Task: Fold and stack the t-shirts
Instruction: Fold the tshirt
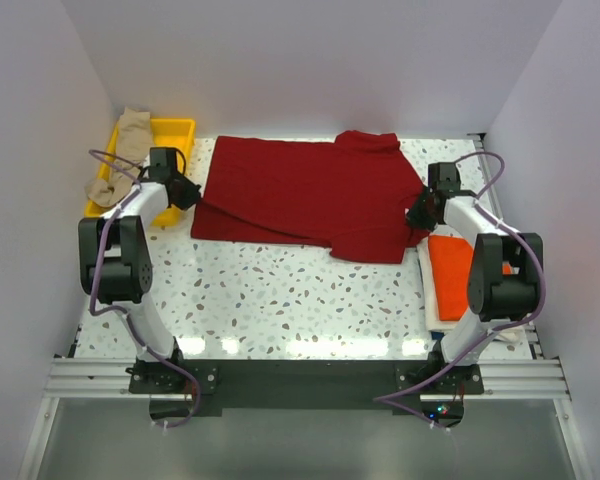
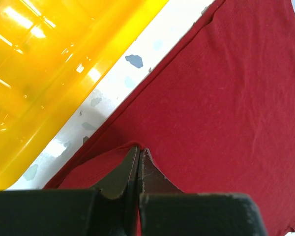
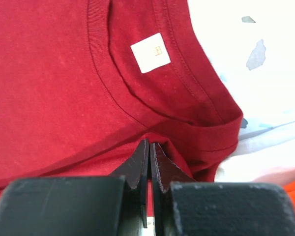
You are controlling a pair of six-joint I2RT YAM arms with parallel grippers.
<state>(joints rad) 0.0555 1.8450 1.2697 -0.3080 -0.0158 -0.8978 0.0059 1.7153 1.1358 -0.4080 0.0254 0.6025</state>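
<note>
The dark red t-shirt (image 1: 305, 195) lies spread across the back of the table, partly folded, collar end to the right. My left gripper (image 1: 187, 190) is shut on the dark red t-shirt's left edge (image 2: 137, 145). My right gripper (image 1: 420, 212) is shut on the dark red t-shirt near its collar (image 3: 148, 139), where a white label (image 3: 150, 52) shows. The bright orange t-shirt (image 1: 457, 265) lies folded on the white t-shirt (image 1: 432, 290) at the right edge. The tan-beige t-shirt (image 1: 125, 150) hangs over the yellow tray.
A yellow plastic tray (image 1: 178, 128) stands at the back left, close to my left gripper; its wall also shows in the left wrist view (image 2: 49, 73). The speckled table top (image 1: 280, 295) runs in front of the red shirt. Grey walls enclose the table.
</note>
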